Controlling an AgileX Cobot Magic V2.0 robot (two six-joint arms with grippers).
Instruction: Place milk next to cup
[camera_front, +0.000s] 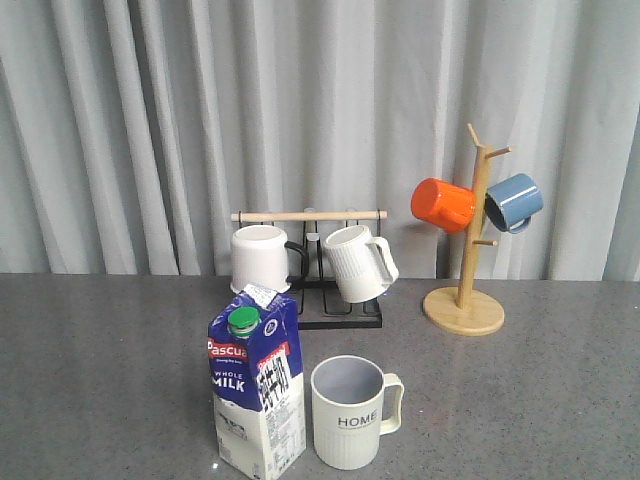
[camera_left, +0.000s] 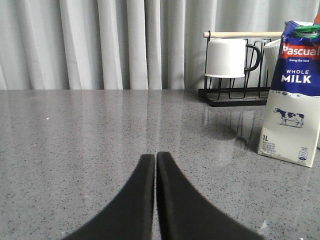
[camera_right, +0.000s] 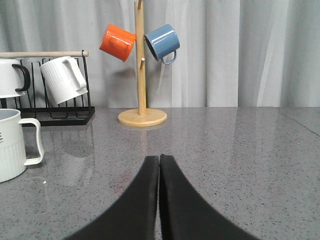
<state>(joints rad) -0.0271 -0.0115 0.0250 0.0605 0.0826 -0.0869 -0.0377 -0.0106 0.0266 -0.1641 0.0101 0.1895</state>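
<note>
The milk (camera_front: 256, 390), a blue and white carton with a green cap, stands upright near the table's front, just left of the cream ribbed "HOME" cup (camera_front: 350, 411). A narrow gap shows between them. The milk also shows in the left wrist view (camera_left: 293, 95), the cup in the right wrist view (camera_right: 12, 144). My left gripper (camera_left: 155, 156) is shut and empty, low over bare table left of the milk. My right gripper (camera_right: 159, 158) is shut and empty, low over the table right of the cup. Neither gripper shows in the front view.
A black wire rack (camera_front: 335, 312) with a wooden bar holds a plain white mug with a black handle (camera_front: 262, 260) and a smaller ribbed white mug (camera_front: 358, 263) behind the milk. A wooden mug tree (camera_front: 468, 290) at back right carries an orange mug (camera_front: 442, 204) and a blue mug (camera_front: 514, 201).
</note>
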